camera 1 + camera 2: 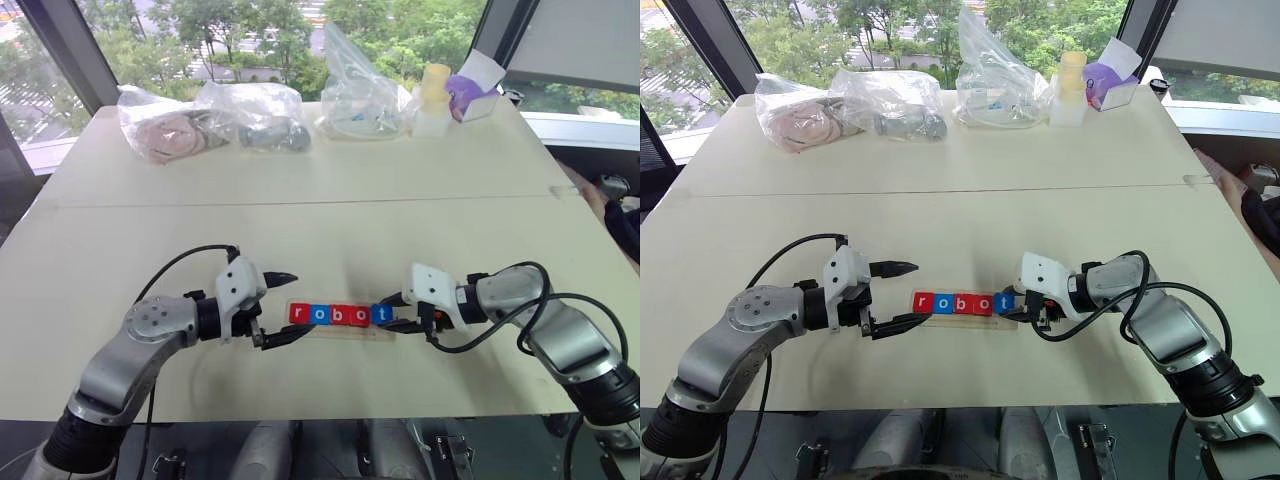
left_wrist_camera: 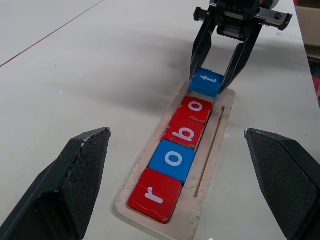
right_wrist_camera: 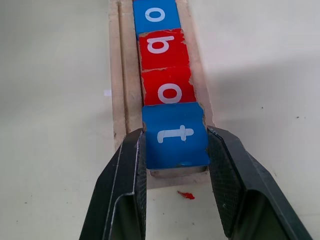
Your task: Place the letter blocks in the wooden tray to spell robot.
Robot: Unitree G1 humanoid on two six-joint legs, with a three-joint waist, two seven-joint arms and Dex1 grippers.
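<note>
Right wrist view: the right gripper (image 3: 175, 150) pinches the blue "t" block (image 3: 175, 134) by its two side edges, one finger (image 3: 127, 180) on each side, with the block at the near end of the wooden tray (image 3: 116, 90). Directly beyond the fingertips, touching the "t", lie the red "o" block (image 3: 167, 86), the red "b" block (image 3: 162, 47) and the blue "o" block (image 3: 155, 15); the red "r" block (image 2: 155, 195) closes the far end, so the row reads "robot". Past that far end the left gripper (image 1: 277, 305) waits with its jaws spread wide, holding nothing. To finish well, judged from this: settle the "t" flat and flush against its neighbour, then part the fingers straight outward without dragging the block or nudging the tray.
</note>
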